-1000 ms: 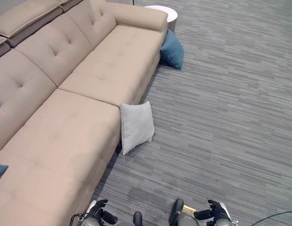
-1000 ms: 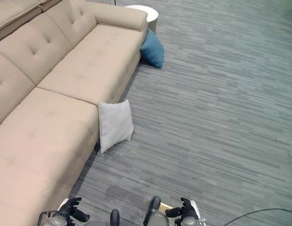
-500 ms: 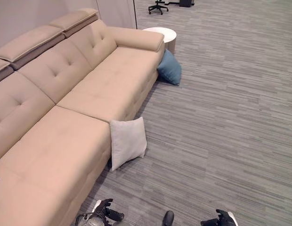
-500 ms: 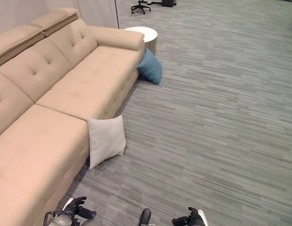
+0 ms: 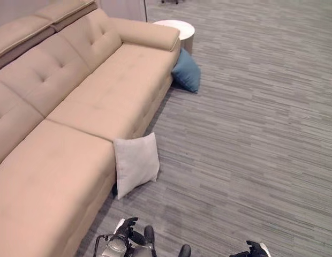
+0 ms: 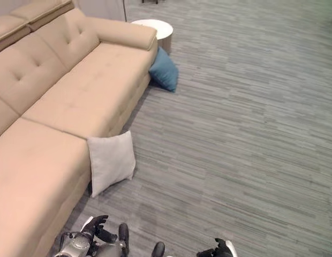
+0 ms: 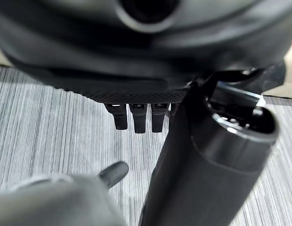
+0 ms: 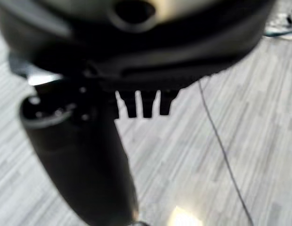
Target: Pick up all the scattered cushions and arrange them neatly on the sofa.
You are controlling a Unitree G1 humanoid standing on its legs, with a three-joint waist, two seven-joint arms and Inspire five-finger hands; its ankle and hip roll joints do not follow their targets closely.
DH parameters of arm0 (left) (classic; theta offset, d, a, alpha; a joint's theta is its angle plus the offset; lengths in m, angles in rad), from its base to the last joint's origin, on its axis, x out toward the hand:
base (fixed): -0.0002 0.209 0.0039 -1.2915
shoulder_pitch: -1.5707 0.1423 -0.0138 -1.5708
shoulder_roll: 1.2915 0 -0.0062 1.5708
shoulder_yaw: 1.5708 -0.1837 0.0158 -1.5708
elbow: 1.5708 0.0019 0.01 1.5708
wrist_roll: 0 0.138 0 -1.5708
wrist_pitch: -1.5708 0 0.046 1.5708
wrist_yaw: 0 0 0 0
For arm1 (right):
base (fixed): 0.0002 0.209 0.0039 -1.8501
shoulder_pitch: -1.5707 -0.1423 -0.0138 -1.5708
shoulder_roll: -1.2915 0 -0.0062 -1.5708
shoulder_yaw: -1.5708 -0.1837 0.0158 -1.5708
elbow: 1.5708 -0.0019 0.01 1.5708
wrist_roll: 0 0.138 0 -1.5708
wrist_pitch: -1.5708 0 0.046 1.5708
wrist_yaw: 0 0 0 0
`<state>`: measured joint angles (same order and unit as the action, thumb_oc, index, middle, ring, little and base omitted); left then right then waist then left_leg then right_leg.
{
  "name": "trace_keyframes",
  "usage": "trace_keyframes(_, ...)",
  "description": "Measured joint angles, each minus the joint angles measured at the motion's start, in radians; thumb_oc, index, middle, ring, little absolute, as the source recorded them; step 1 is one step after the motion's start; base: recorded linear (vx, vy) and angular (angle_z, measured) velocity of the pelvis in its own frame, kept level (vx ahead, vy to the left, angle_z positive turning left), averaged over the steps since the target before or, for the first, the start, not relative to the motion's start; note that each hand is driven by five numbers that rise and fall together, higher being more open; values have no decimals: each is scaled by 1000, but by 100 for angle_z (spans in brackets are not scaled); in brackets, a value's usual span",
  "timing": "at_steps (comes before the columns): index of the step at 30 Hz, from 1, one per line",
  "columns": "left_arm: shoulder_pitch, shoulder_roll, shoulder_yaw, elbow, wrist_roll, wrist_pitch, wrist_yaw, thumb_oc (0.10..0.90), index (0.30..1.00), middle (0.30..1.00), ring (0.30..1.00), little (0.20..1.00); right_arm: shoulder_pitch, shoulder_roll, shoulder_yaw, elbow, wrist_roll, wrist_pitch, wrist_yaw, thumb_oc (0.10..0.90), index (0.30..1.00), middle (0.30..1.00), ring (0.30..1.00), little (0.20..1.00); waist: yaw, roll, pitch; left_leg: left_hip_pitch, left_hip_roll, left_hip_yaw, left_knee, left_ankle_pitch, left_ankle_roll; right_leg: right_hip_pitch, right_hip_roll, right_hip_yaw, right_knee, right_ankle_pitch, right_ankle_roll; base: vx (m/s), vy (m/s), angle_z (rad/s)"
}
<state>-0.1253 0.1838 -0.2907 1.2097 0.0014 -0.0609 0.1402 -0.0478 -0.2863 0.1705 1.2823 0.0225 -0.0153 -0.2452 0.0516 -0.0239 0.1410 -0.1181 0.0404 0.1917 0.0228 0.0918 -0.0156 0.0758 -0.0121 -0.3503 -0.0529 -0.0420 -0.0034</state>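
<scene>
A long beige sofa (image 5: 75, 123) fills the side from 9 to 11 o'clock in the head views, and it stands on a grey striped carpet (image 5: 251, 134). Its seat carries no cushion in the part that is visible.

A light grey cushion (image 5: 136, 164) stands on the carpet and leans against the front face of the sofa, near the seam between two seat sections. It is a little tilted, with its lower corner pointing toward 7 o'clock. From the robot it lies at about 11 o'clock, not far away.

A blue cushion (image 5: 186, 70) lies well apart from the grey one, at about 12 o'clock. It rests on the floor against the end of the sofa, just below the armrest (image 5: 144, 33). A small round white table (image 5: 176, 28) stands just behind it, beside the armrest.

The left hand (image 5: 127, 231) is at the lower edge of the head views, at about 7 o'clock, over the carpet and near the base of the sofa. In the left wrist view its fingers (image 7: 139, 117) hang loosely, straight and relaxed, and they hold nothing.

The right hand (image 6: 218, 249) shows at the lower edge at about 5 o'clock, over bare carpet. In the right wrist view its fingers (image 8: 147, 104) also point down, uncurled, and it is empty.

Both hands are well apart from both cushions.
</scene>
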Motion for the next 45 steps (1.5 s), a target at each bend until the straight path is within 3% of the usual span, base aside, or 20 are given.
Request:
trace_keyframes(3, 15, 20, 18, -3, 0, 2, 0, 800, 900, 900, 900, 900, 2, 3, 3, 5, -5, 4, 5, 800, 900, 900, 900, 900, 21, -7, -8, 55, -29, 19, -24, -36, 49, -73, -75, -3, 256, -106, 69, 154, 114, -12)
trace_keyframes(5, 12, 38, 18, -5, -1, 3, 2, 800, 900, 900, 900, 900, -10, 4, 10, 3, -10, 5, 14, 800, 900, 900, 900, 900, 31, -14, -11, 71, -43, 11, -32, -47, 67, -187, -143, 0, 525, -155, 127, 143, 93, 20)
trace_keyframes(8, 10, 66, 12, -2, -1, 4, 2, 800, 900, 900, 900, 900, -28, 9, 17, -4, -12, 3, 24, 800, 900, 900, 900, 900, 28, -25, -11, 103, -64, -34, -24, -80, 105, -291, -210, 34, 788, -153, 160, 158, 38, 40)
trace_keyframes(11, 15, 75, 10, 0, -1, 4, 4, 800, 900, 900, 900, 900, -59, 17, 18, -9, -13, -3, 25, 800, 900, 900, 900, 900, 43, -9, 1, 136, -62, -53, -32, -105, 118, -340, -210, 55, 712, -165, 171, 224, -76, 23)
trace_keyframes(14, 18, 64, 8, 8, -1, 4, 3, 800, 900, 900, 900, 900, -67, 17, 19, -38, -12, -5, 26, 800, 900, 900, 900, 900, 34, 6, 13, 146, -57, -98, -32, -120, 107, -360, -191, 92, 503, -140, 145, 204, -128, 39)
trace_keyframes(16, 17, 52, 10, 37, 0, 3, 2, 800, 900, 900, 900, 900, -80, 20, 39, -43, -12, -7, 32, 800, 900, 900, 900, 900, 12, 9, 24, 143, -58, -139, -30, -132, 86, -384, -152, 224, 321, -61, 146, 247, -168, 67)
trace_keyframes(17, 43, 49, 10, 46, -1, 2, 2, 800, 900, 900, 900, 900, -69, 31, 40, -43, -12, -12, 36, 800, 900, 900, 900, 900, -4, -11, 27, 164, -62, -178, -27, -155, 50, -368, -144, 258, 242, 66, 124, 404, -299, 95)
trace_keyframes(18, 51, 42, 9, 50, -1, 6, 3, 800, 900, 900, 900, 900, -63, 28, 40, -43, -12, -13, 39, 800, 900, 900, 900, 900, -16, -1, 27, 167, -45, -207, -12, -165, 32, -328, -119, 281, 212, 106, 96, 233, -188, 85)
trace_keyframes(20, 69, 30, 8, 48, 1, -2, 3, 800, 900, 900, 900, 900, -52, 21, 38, -31, -12, -3, 44, 800, 900, 900, 900, 900, -13, 24, 17, 182, 0, -218, 4, -165, 19, -292, -85, 232, 202, 80, 72, 201, -213, 51)
trace_keyframes(21, 74, 23, 10, 47, 1, -1, 4, 800, 900, 900, 900, 900, -46, 22, 36, -34, -13, -4, 46, 800, 900, 900, 900, 900, -12, 23, 17, 167, 14, -218, 32, -155, -12, -264, -77, 211, 193, 81, 55, 146, -234, 51)
trace_keyframes(23, 53, 33, 8, 44, 2, -3, 2, 800, 900, 900, 900, 900, -32, 18, 36, -37, -13, -4, 46, 800, 900, 900, 900, 900, -14, 2, 11, 115, 14, -234, 134, -133, -45, -234, -79, 169, 166, 74, 46, 72, -204, 68)
trace_keyframes(25, 18, 34, 9, 37, 2, -3, 1, 800, 900, 900, 900, 900, -39, 0, 39, -42, -13, -6, 45, 800, 900, 900, 900, 900, -14, -18, 13, 15, 16, -229, 280, -95, -106, -195, -80, 114, 98, 93, 3, 75, -189, 66)
trace_keyframes(27, 12, 34, 10, 26, 1, -4, 0, 800, 900, 900, 900, 900, -60, -16, 40, -43, -12, -8, 45, 800, 900, 900, 900, 900, -2, -22, 16, -19, 21, -193, 331, -82, -106, -177, -69, 105, 85, 93, -37, 92, -153, 21)
trace_keyframes(29, -3, 28, 8, 27, 1, -4, 0, 800, 900, 900, 900, 900, -72, -24, 39, -44, -12, -19, 43, 800, 900, 900, 900, 900, -12, -16, 15, -40, 46, -167, 362, -49, -124, -147, -59, 64, 68, 79, -42, 106, -82, 56)
trace_keyframes(30, -11, 27, 8, 5, 0, -5, -3, 800, 900, 900, 900, 900, -65, -22, 39, -41, -8, -19, 43, 800, 900, 900, 900, 900, -13, -39, 27, -51, 63, -92, 373, -44, -114, -105, -60, 17, 16, 78, -41, 127, -48, 103)
trace_keyframes(32, -13, 8, 5, -13, -1, -9, -17, 800, 900, 900, 900, 900, -50, -25, 39, -40, -7, -19, 43, 800, 900, 900, 900, 900, -13, -42, 29, -62, 85, 15, 287, -59, -90, -83, -39, -35, -26, 66, -56, 200, -10, 94)
trace_keyframes(35, -37, -3, 9, -4, -1, -4, -20, 800, 900, 900, 900, 900, -31, -14, 39, -29, 0, -16, 44, 800, 900, 900, 900, 900, -14, -40, 50, -92, 91, 130, 95, -38, -115, -42, -17, -105, -47, 34, -22, 332, 97, 83)
trace_keyframes(40, -8, 3, 35, 2, -1, -1, -20, 800, 900, 900, 900, 900, -10, -13, 40, -32, 0, -15, 45, 800, 900, 900, 900, 900, -17, -9, 29, -43, 79, 93, 10, 17, -67, 18, 6, -105, -14, 6, 3, 120, 129, -13)
trace_keyframes(41, -7, 7, 33, 4, 0, -1, -20, 800, 900, 900, 900, 900, -15, -9, 40, -33, 0, -18, 44, 800, 900, 900, 900, 900, -18, -13, 22, -34, 62, 90, 10, 16, -10, 18, -12, -102, 5, -13, 22, 155, 146, -10)
trace_keyframes(45, -3, 27, 28, 5, -1, 0, -20, 800, 900, 900, 900, 900, -6, 2, 39, -34, -1, -10, 53, 800, 900, 900, 900, 900, -12, -37, 17, 23, 4, 97, -12, -14, 42, -56, -119, -80, 267, -77, 78, 119, 145, 9)
